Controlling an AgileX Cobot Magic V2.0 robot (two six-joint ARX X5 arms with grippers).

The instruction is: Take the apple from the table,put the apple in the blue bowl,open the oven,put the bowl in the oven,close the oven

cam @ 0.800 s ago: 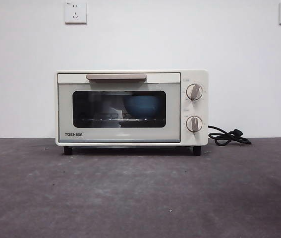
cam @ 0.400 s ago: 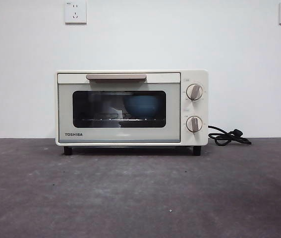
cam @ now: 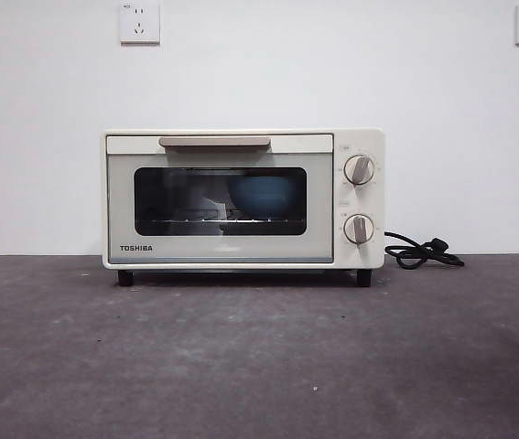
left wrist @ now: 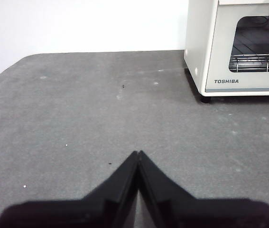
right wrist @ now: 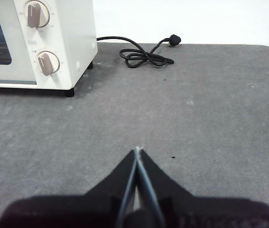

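We see nothing changed from a second ago: the Toshiba toaster oven (cam: 243, 198) stands shut on the table (cam: 259, 366), the blue bowl (cam: 263, 195) behind its glass, toward three o'clock. We cannot make out the apple. The left gripper (left wrist: 138, 154) and right gripper (right wrist: 137, 151) hover pressed closed, empty.

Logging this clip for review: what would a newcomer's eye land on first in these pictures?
The cream-white oven stands shut at the middle of the table, against the white wall. Through its dark window the blue bowl shows on the rack inside. To one side its black cord lies coiled on the table, and the left gripper and right gripper rest shut and empty, well short of the oven.
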